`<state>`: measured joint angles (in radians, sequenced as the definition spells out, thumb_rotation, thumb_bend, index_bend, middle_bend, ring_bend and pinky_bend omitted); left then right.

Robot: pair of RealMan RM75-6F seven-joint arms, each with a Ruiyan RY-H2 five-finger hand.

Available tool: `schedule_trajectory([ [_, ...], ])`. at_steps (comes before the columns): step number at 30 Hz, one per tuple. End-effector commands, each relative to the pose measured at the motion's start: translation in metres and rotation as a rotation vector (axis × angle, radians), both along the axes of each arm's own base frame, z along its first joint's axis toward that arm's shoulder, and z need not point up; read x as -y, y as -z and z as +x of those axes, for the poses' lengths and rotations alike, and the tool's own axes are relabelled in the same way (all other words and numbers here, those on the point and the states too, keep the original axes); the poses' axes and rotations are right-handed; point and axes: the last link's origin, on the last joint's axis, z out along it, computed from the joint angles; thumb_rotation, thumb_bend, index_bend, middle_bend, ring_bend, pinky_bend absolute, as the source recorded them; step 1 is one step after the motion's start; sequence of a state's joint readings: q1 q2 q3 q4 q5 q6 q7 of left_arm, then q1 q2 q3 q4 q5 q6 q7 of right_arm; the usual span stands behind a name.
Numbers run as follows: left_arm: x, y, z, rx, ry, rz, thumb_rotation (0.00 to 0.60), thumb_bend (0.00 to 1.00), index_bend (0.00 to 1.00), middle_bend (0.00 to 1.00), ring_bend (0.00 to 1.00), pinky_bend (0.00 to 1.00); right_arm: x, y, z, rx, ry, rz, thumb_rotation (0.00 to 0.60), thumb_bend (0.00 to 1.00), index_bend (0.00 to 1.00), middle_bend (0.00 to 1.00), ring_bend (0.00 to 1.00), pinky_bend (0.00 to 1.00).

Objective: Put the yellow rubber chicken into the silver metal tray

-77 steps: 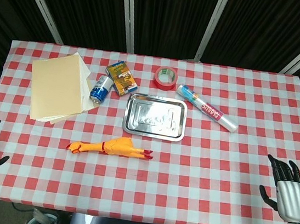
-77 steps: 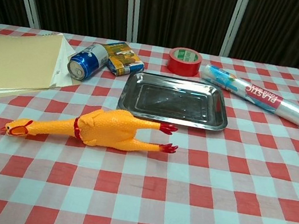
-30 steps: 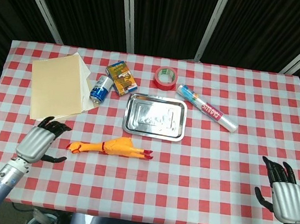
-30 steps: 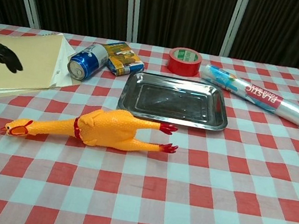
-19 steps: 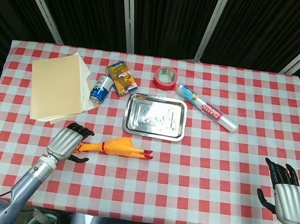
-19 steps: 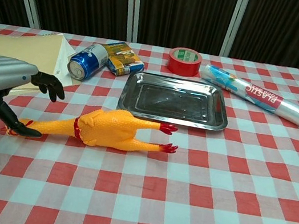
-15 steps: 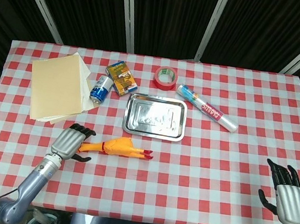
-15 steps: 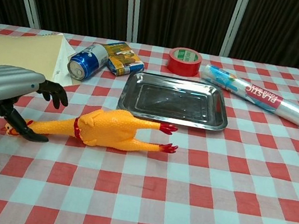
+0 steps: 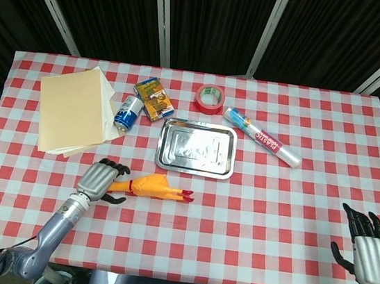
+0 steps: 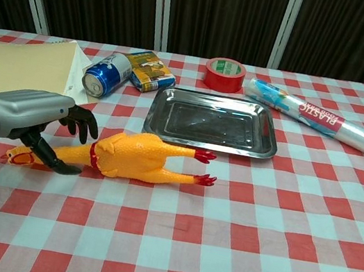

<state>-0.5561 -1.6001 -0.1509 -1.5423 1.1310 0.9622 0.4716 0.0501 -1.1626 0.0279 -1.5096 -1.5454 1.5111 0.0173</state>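
Rubber chicken [image 10: 132, 157] lies on its side on the checked counter [image 10: 255, 240], head toward the robot's left, red feet toward the right, just in front of the metal tray [image 10: 211, 121] and not in it. Left hand [image 10: 38, 121] is over the chicken's neck and head end, fingers [image 10: 85, 123] curled down on the far side and thumb low on the near side; whether they actually press the neck I cannot tell, and the chicken rests flat on the cloth. Right hand [image 9: 374, 252] is at the counter's near right corner, well apart from everything, fingers spread, holding nothing; seen only in the head view. Behind the tray: red tape roll [image 10: 224, 74], a roll of plastic wrap [image 10: 314, 116] to its right, a blue can [image 10: 106, 74] on its side, a small box [image 10: 149, 71], and a stack of tan paper [image 10: 23, 68] at far left
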Motion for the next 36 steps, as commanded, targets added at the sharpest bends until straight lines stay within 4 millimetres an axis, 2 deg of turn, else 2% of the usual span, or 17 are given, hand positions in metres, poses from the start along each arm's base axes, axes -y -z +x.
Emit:
schedule_trajectory([
  [1, 0.0, 0.002, 0.003, 0.003, 0.007, -0.003, 0.6, 0.18, 0.31, 0.35, 0.3, 0.27, -0.001, 0.0, -0.001, 0.001, 0.004, -0.001, 0.6, 0.37, 0.0, 0.17, 0.16, 0.09],
  [7, -0.001, 0.009, 0.009, -0.007, 0.015, -0.009, 0.6, 0.2, 0.32, 0.37, 0.31, 0.27, -0.003, -0.001, -0.003, 0.005, 0.01, -0.006, 0.6, 0.37, 0.0, 0.17, 0.16, 0.09],
  [13, -0.003, 0.014, 0.006, -0.041, -0.007, -0.009, 0.6, 0.21, 0.33, 0.38, 0.32, 0.27, -0.006, -0.004, -0.005, 0.008, 0.018, -0.014, 0.6, 0.37, 0.0, 0.17, 0.16, 0.09],
  [16, -0.004, 0.016, 0.006, -0.036, -0.013, -0.003, 0.6, 0.28, 0.37, 0.42, 0.36, 0.34, -0.006, -0.004, -0.006, 0.01, 0.02, -0.015, 0.6, 0.37, 0.0, 0.17, 0.16, 0.09],
  [20, -0.005, 0.02, 0.005, -0.038, -0.019, -0.002, 0.6, 0.42, 0.45, 0.5, 0.44, 0.46, -0.007, -0.004, -0.006, 0.015, 0.022, -0.015, 0.6, 0.37, 0.0, 0.17, 0.16, 0.09],
  [24, -0.006, 0.013, 0.012, 0.076, -0.009, 0.064, 0.6, 0.62, 0.62, 0.66, 0.6, 0.6, -0.008, -0.006, -0.005, 0.016, 0.022, -0.021, 0.6, 0.37, 0.0, 0.17, 0.16, 0.09],
  [25, -0.006, 0.009, 0.013, 0.101, 0.008, 0.085, 0.6, 0.64, 0.64, 0.69, 0.62, 0.63, -0.008, -0.006, -0.005, 0.016, 0.021, -0.02, 0.6, 0.37, 0.0, 0.17, 0.16, 0.09],
  [36, -0.014, -0.03, 0.017, 0.112, 0.186, 0.166, 0.6, 0.66, 0.76, 0.79, 0.72, 0.72, -0.003, -0.005, 0.003, 0.034, -0.015, 0.007, 0.6, 0.37, 0.0, 0.17, 0.16, 0.09],
])
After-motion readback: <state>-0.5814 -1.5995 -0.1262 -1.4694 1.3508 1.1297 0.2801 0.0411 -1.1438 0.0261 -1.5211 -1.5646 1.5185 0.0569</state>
